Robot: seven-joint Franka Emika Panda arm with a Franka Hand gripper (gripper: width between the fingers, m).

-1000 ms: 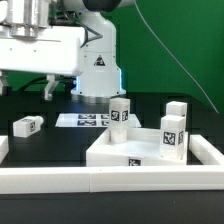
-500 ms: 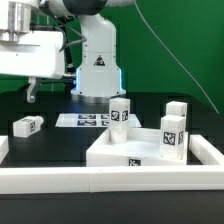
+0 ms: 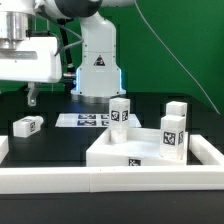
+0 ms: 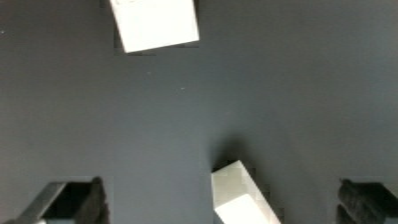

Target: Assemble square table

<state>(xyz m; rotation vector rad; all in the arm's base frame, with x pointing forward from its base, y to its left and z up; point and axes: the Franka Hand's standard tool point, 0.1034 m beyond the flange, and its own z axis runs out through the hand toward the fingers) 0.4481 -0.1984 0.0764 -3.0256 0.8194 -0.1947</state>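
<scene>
Your gripper hangs with jaws spread wide, holding nothing, over the end of a white rail. One leg lies loose at the exterior view's left. The slab (three legs upright on it) sits inside the rails.

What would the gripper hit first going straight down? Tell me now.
Probably the end of the white rail on the black table, right between the open gripper's fingers. How far below it lies is unclear.

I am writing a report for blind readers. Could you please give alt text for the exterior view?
A white square table slab lies on a black table with three white tagged legs standing upright on it. A fourth leg lies apart toward the exterior view's left, and the arm's open hand hangs above that side.
</scene>
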